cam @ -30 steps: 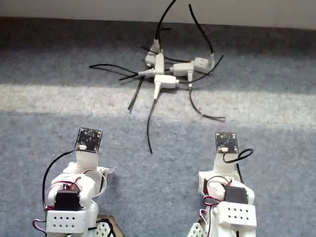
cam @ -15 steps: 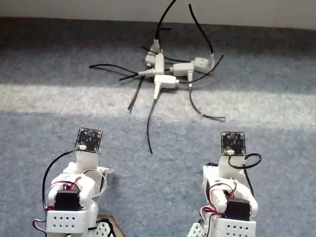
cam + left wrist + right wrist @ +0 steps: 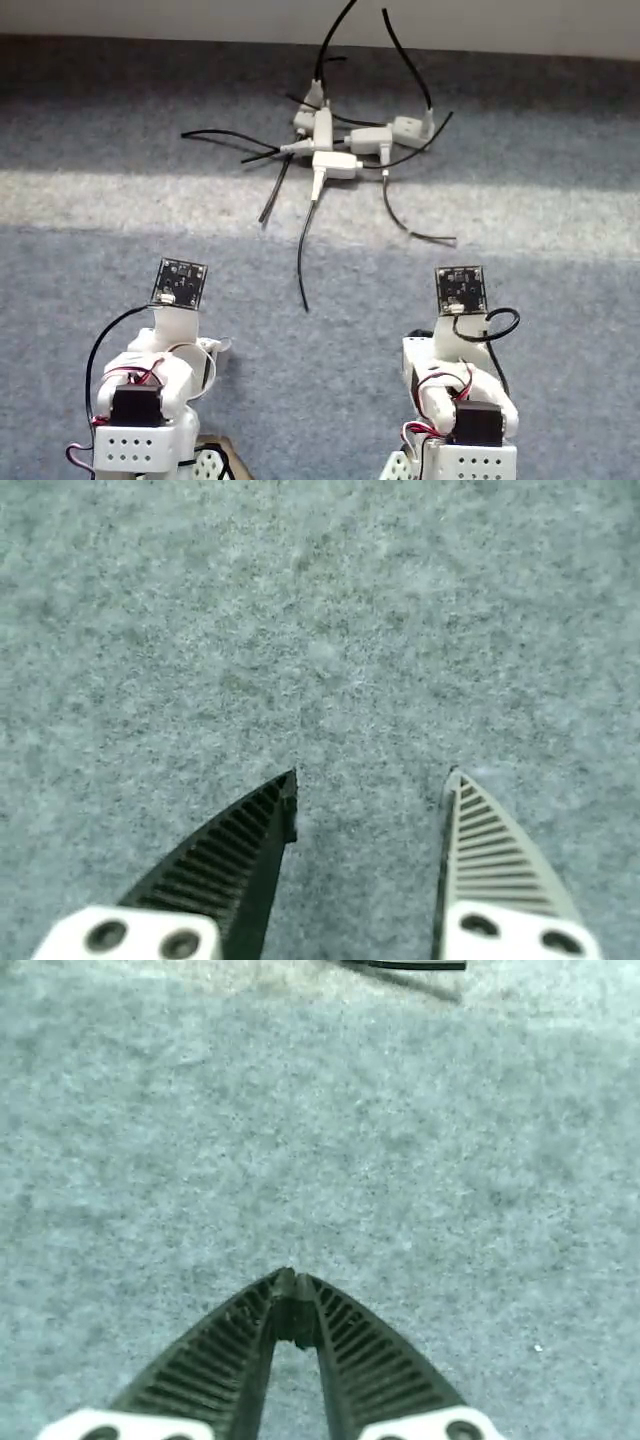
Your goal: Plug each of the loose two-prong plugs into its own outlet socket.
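Note:
Several white plugs and outlet sockets [image 3: 338,142] lie bunched together at the back middle of the grey carpet, their black cords [image 3: 303,250] trailing outward. I cannot tell which of them are mated. Both arms stay near the front edge, well short of the cluster. My left arm [image 3: 178,290] is at the front left; its gripper [image 3: 370,780] hangs open over bare carpet. At the front right is my right arm [image 3: 460,292]; its gripper [image 3: 297,1282] is shut on nothing, fingertips touching, also over bare carpet. A black cord end [image 3: 405,965] lies ahead of it.
The carpet [image 3: 120,200] has a pale sunlit band across its middle. A wall edge [image 3: 150,20] runs along the back. A long black cord reaches from the cluster toward the space between the arms, and another curls at the right [image 3: 420,233].
My right arm swung a little to the right, then came partly back, and its wrist now sits slightly higher. The left arm and the plugs have stayed where they were.

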You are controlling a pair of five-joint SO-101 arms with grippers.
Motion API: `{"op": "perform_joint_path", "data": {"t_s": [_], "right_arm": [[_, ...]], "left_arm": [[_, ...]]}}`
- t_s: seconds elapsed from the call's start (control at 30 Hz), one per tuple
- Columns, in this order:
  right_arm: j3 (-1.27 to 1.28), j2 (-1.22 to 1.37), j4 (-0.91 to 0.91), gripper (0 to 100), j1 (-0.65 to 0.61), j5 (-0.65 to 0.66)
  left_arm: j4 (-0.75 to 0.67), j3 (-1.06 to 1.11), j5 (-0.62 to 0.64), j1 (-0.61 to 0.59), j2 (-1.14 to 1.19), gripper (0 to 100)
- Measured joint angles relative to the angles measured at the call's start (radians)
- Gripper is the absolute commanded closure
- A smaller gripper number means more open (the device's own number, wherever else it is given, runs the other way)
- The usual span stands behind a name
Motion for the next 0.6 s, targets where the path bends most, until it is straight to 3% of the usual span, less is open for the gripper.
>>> {"op": "perform_joint_path", "data": {"t_s": [0.6], "right_arm": [[0.0,0.0,0.0,99.0,0.006,0.0]], "left_arm": [[0.0,0.0,0.0,0.0,0.0,77]]}}
